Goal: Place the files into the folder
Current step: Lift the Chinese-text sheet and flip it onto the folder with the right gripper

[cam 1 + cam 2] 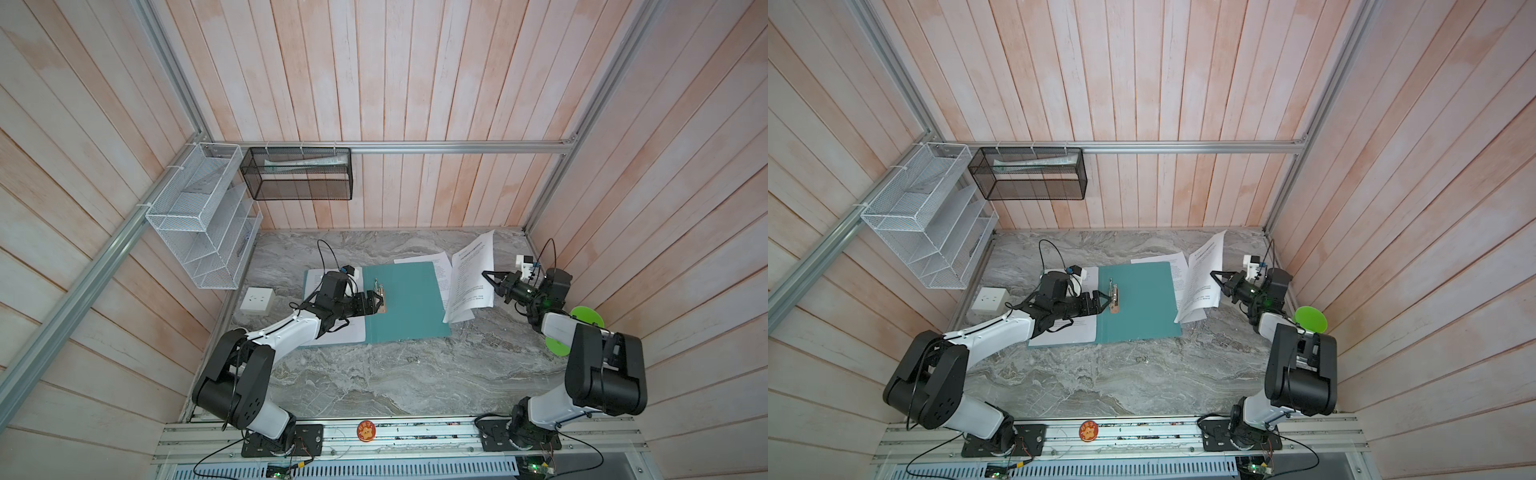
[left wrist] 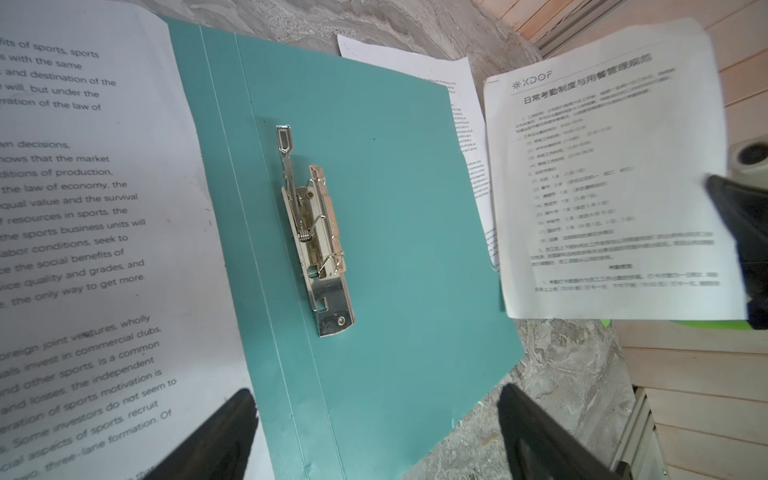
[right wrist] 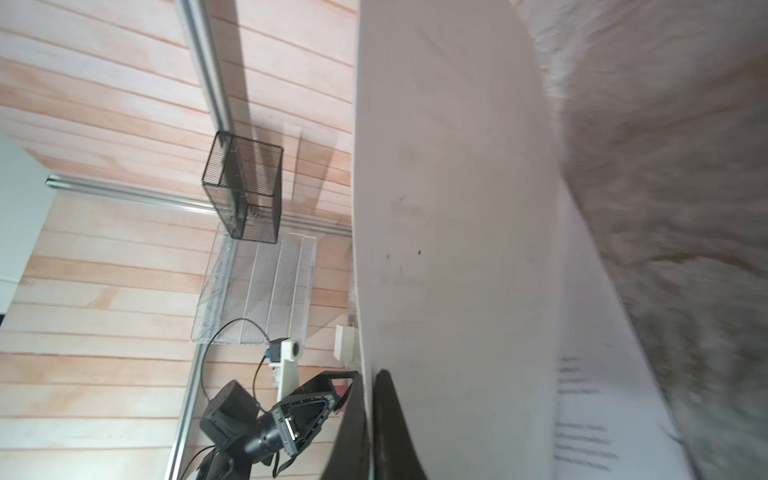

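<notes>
The teal folder (image 1: 407,303) lies open on the marble table, its metal clip (image 2: 316,237) near the spine. My left gripper (image 1: 380,301) hovers just above the clip, open, with nothing between its fingers (image 2: 245,415). One printed sheet (image 2: 83,208) rests on the folder's left flap under the left arm. Another sheet (image 1: 440,266) lies flat, sticking out from behind the folder's far right corner. Right of the folder, my right gripper (image 1: 488,278) is shut on the edge of a third sheet (image 1: 473,278) with a bold heading. That sheet stands nearly upright off the table (image 3: 457,249).
A white wire rack (image 1: 199,224) and a black mesh basket (image 1: 299,174) hang on the back left walls. A white socket box (image 1: 257,300) sits at the table's left edge. A green disc (image 1: 582,320) is beside the right arm. Wooden walls close three sides.
</notes>
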Controlling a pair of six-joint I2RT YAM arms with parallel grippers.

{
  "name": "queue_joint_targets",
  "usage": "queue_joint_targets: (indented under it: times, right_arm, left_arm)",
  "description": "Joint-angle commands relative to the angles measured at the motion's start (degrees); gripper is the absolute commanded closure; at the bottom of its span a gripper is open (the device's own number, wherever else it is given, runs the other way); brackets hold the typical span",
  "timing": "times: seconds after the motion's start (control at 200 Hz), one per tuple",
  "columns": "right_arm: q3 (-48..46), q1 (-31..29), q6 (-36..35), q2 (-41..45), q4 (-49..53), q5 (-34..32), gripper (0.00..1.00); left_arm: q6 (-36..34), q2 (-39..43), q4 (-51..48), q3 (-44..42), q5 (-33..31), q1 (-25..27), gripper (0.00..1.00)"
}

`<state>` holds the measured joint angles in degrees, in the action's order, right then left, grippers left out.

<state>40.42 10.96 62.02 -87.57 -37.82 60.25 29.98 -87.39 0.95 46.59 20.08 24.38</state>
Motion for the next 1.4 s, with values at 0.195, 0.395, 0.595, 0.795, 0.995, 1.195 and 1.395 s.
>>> queue_joint_targets:
  times: [0.195, 0.395, 0.595, 0.795, 0.995, 1.195, 1.395]
  right_arm:
    - [11.1, -17.0, 12.3, -1.2, -10.0, -5.9, 1.00]
    - [9.4, -23.2, 17.9, -3.6, -18.6, -14.5, 1.00]
    - [1.6, -23.7, 14.5, -7.3, -18.9, -19.1, 1.00]
    - [-4.0, -23.4, 11.8, -17.6, -18.8, -18.5, 1.00]
    - [-7.2, -23.9, 6.6, -18.5, -12.5, -20.9, 1.00]
    - [-6.7, -23.8, -2.5, -14.2, -0.9, -21.6, 1.00]
    - [-6.9, -23.5, -8.5, -13.6, 3.8, -21.6, 1.00]
  left_arm:
    - [2.3, 5.0, -0.1, -2.2, -1.3, -1.0, 0.08]
    - [3.4, 10.2, -0.6, -5.7, -1.8, -4.1, 0.08]
    - [2.7, 12.7, -1.4, -8.2, -1.9, -6.3, 0.08]
    - [2.8, 11.8, -0.8, -8.9, -1.3, -6.4, 0.08]
    - [3.2, 11.3, -0.3, -9.1, -1.2, -6.4, 0.08]
    - [2.8, 10.4, -0.4, -8.9, -0.8, -6.4, 0.08]
    - [3.1, 9.6, 0.1, -9.3, -0.5, -6.3, 0.09]
